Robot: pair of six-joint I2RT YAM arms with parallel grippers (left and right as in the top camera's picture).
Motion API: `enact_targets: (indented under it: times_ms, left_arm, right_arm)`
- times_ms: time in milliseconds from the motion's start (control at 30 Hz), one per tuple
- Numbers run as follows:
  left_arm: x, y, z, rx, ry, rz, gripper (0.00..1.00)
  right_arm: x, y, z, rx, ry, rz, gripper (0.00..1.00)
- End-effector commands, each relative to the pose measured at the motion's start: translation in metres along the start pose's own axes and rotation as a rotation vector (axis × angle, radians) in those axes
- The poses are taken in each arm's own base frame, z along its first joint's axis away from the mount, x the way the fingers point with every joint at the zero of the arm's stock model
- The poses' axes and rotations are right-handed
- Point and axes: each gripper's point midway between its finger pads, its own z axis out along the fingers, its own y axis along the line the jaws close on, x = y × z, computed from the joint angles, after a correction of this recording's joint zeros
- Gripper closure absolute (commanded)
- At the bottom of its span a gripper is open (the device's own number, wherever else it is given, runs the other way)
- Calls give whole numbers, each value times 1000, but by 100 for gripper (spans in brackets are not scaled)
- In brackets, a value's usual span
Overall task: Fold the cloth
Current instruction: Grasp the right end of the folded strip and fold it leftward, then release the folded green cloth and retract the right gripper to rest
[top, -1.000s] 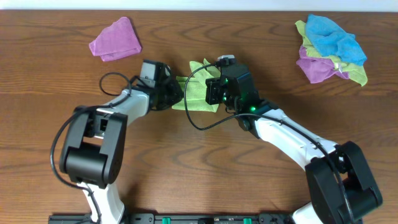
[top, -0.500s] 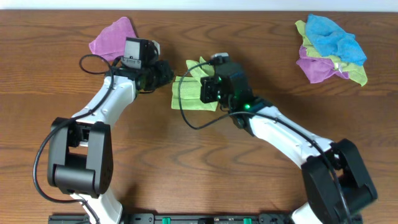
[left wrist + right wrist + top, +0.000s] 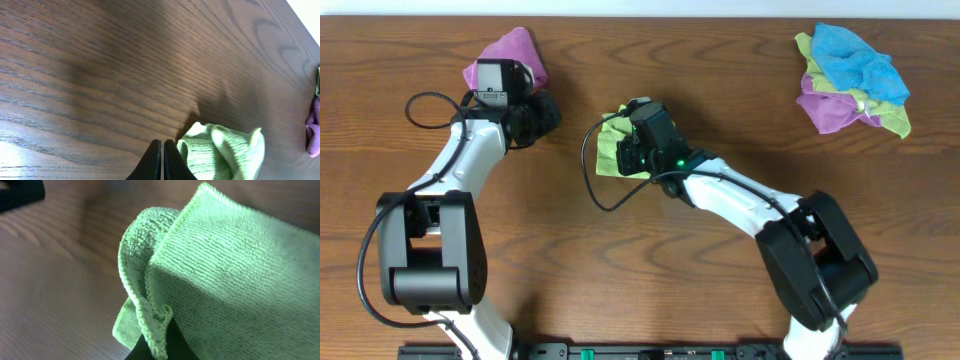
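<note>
A purple cloth (image 3: 505, 60) lies at the far left of the tabletop (image 3: 620, 280), and the left arm (image 3: 470, 165) reaches up beside it. The left fingers (image 3: 155, 162) are pressed together with nothing between them. The green cloth (image 3: 608, 148) lies to the right of them, apart, near the middle of the far half of the tabletop. It is a small bundle of several layers. Its long axis seems to run from the near side to the far side, but the right wrist hides much of it from above. The right fingers (image 3: 176, 347) are clenched on a hemmed edge of this cloth. In the right wrist view the layers spread away from the tips, and one fold curls over at the left. At the far right sits a pile (image 3: 850, 75) of blue, purple and green cloths, well apart. I judge that the right arm is the nearer one and the fold depends on it. The body of the cloth lies ahead of its fingers, so the held edge should be laid over that way. The left fingers would have to open and come rightward to help.
</note>
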Motion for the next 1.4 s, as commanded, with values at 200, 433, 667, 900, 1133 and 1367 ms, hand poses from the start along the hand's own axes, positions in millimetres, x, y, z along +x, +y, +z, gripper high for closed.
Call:
enact_targets:
  times_ms: [200, 433, 667, 900, 1133, 1367]
  left_arm:
    - [-11, -10, -12, 24, -33, 33, 94]
    - [-12, -9, -12, 23, -35, 32, 94]
    - [-20, 1, -17, 13, -51, 9, 94]
    - [-31, 10, -26, 6, -81, -9, 94]
    - [-41, 11, -41, 12, -118, -6, 94]
    - [-43, 0, -51, 39, -135, 6, 79]
  right_arm:
    - [11, 15, 14, -22, 29, -37, 99]
    - [13, 37, 13, -94, 43, -55, 65]
    - [22, 59, 10, -187, 83, -66, 59]
    - [21, 64, 4, -206, 87, -68, 57]
    - [-21, 42, -32, -95, -23, -57, 43]
    - [-52, 26, -89, -81, -73, -35, 25]
